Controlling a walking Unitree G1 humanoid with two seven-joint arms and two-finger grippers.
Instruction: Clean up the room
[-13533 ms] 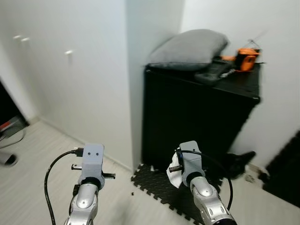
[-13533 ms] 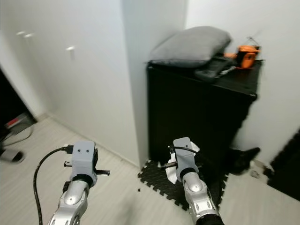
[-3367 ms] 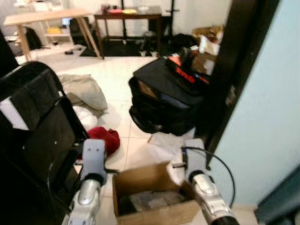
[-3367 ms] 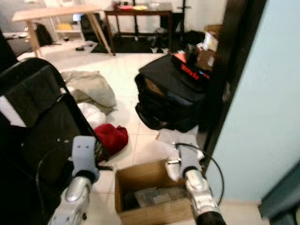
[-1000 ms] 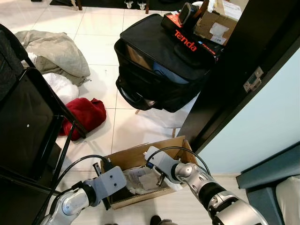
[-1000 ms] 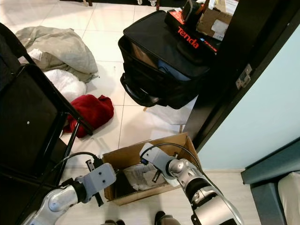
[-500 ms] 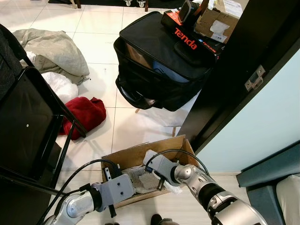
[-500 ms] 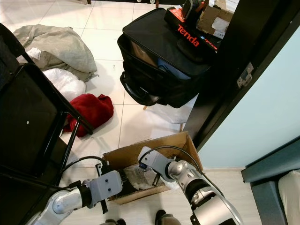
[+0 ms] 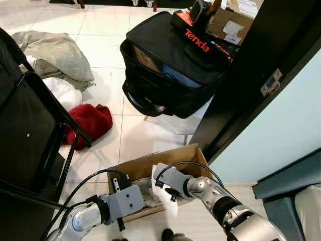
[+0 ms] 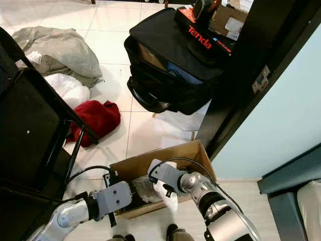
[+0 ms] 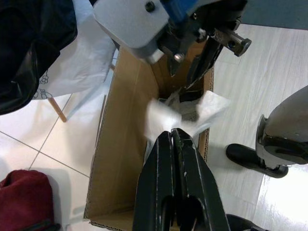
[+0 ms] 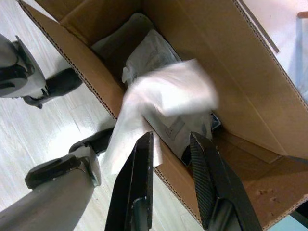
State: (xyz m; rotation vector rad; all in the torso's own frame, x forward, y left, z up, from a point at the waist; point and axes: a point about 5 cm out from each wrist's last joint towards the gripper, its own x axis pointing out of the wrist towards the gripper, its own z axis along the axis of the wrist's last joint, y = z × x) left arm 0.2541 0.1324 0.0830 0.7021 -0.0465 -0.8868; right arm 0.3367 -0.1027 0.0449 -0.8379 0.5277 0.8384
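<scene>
Right hand (image 12: 169, 144) parted over cardboard box (image 12: 269, 125) — white tissue (image 12: 168, 103) beneath

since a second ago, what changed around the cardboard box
The right gripper has opened and let go of the white tissue, which now falls loose over the cardboard box. The left gripper, shut and empty, has stayed nearly still at the box. The black bag, red cloth and box have not moved.
</scene>
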